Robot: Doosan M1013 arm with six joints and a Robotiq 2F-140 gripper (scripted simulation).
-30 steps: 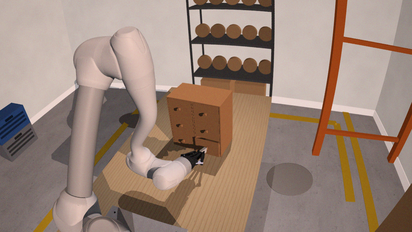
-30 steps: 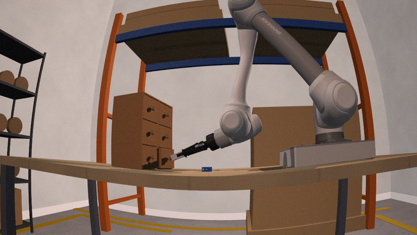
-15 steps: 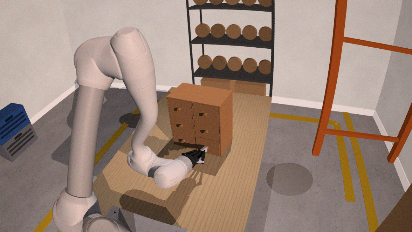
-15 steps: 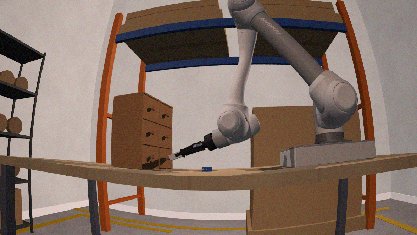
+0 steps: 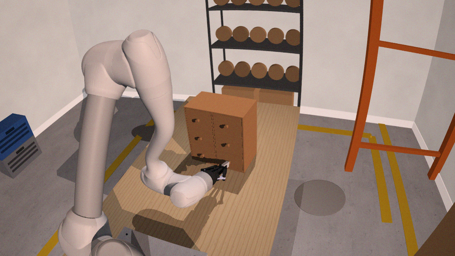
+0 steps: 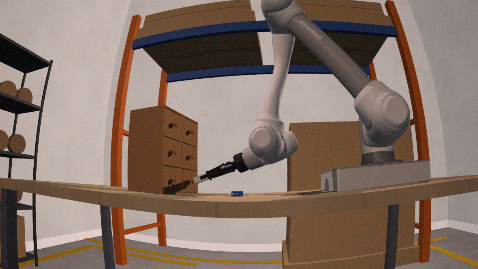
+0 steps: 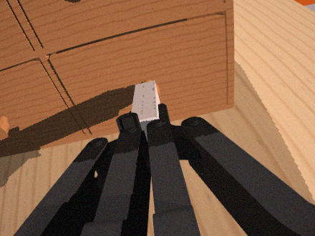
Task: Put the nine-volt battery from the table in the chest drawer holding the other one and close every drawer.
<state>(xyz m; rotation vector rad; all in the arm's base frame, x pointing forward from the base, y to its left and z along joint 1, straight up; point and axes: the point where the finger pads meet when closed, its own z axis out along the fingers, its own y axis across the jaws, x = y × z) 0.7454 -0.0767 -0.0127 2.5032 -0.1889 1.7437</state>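
Note:
The small wooden chest [image 5: 218,132] stands on the table with two columns of three drawers, and all its fronts look flush. My gripper [image 5: 225,164] is shut and empty. Its pale fingertips touch the front of the bottom right drawer [image 7: 143,66], right at its knob, which the tips mostly hide. In the side view the gripper [image 6: 197,179] slants down to that drawer [image 6: 189,180]. The nine-volt battery [image 6: 236,193] is small and blue and lies on the table some way in front of the chest, below my wrist. It is hidden in the overhead view.
The arm's grey base block [image 6: 374,175] sits at the table's near end. A black shelf rack [image 5: 256,47] with brown rolls stands behind the table. An orange frame [image 5: 369,86] stands to the right, off the table.

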